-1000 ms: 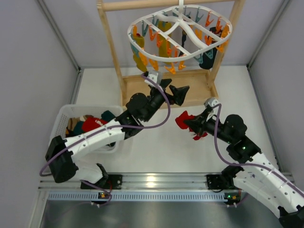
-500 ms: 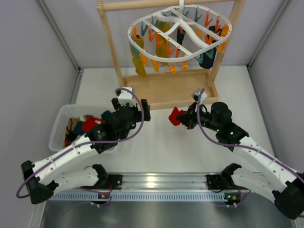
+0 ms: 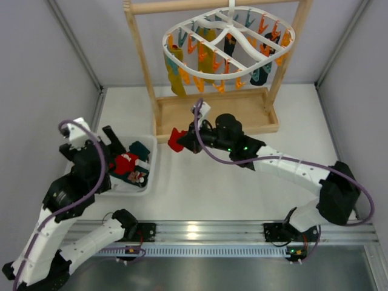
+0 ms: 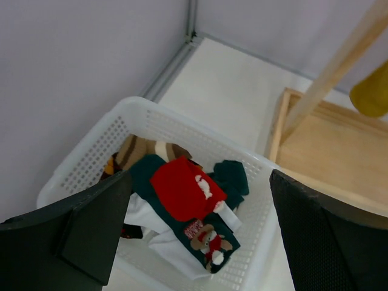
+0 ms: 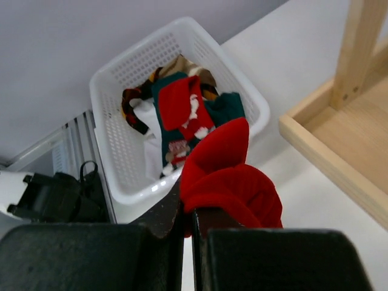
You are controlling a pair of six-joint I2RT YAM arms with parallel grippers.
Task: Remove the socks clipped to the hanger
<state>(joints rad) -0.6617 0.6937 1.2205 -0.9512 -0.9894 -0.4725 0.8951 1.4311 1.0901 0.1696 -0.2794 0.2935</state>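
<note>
The white oval hanger (image 3: 228, 33) hangs from the wooden rack with orange and teal clips. Mustard-yellow socks (image 3: 176, 76) and dark socks (image 3: 262, 74) are still clipped to it. My right gripper (image 3: 187, 140) is shut on a red sock (image 3: 177, 139) and holds it above the table, just right of the white basket (image 3: 147, 177). In the right wrist view the red sock (image 5: 233, 176) bunches over the closed fingers of the gripper (image 5: 189, 224). My left gripper (image 3: 115, 154) hovers over the basket, wide open and empty (image 4: 200, 242).
The basket holds several removed socks, red, green and white (image 4: 182, 188). The wooden rack base (image 3: 242, 115) stands behind the right arm, its post (image 3: 140, 54) at the left. Grey walls close in both sides.
My left arm has drawn back from the rack to above the basket. My right arm has carried the red sock leftward from the table's middle to beside the basket.
</note>
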